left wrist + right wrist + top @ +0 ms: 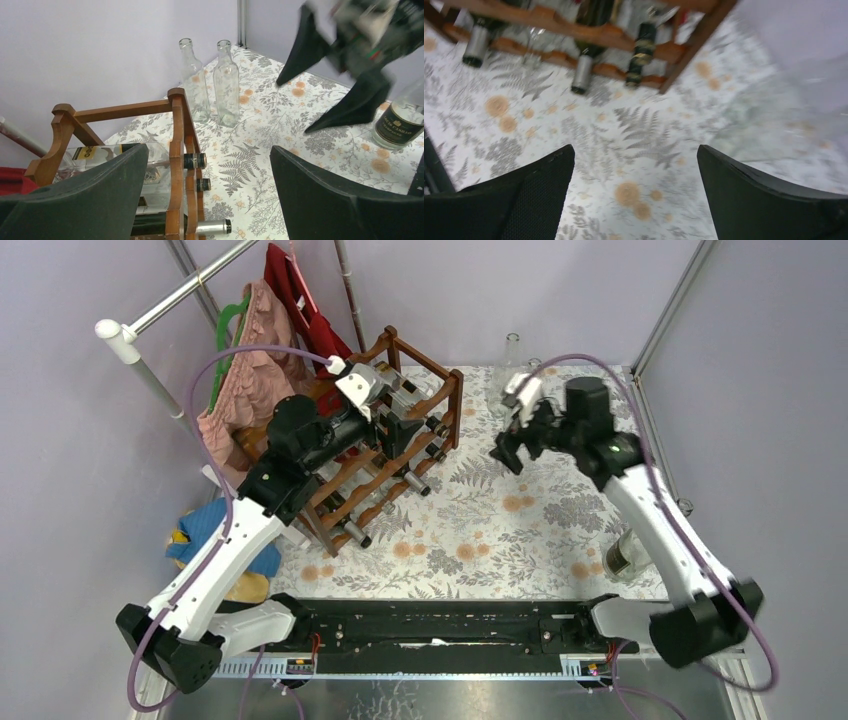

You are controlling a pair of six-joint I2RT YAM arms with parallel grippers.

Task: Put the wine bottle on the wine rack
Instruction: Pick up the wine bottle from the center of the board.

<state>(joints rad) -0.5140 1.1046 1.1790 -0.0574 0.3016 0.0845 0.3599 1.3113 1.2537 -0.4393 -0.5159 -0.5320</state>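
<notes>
The dark reddish-brown wine rack (418, 357) (177, 130) (549, 22) stands at the back left of the table with several bottles lying in it, necks pointing out. A clear bottle with a yellow and black label (107, 152) lies on its top tier. My left gripper (405, 430) (209, 149) hovers open just above that tier, holding nothing. My right gripper (510, 445) (635, 147) hangs open and empty over the flowered cloth right of the rack; its view is blurred. A wine bottle with a dark label (625, 555) (400, 122) stands by the right arm.
Two empty clear glass bottles (192, 80) (227, 85) stand upright at the back of the table, near the wall. Clothes on a hanger rail (250, 370) hang behind the rack. A blue and yellow soft toy (215, 540) lies off the table's left edge.
</notes>
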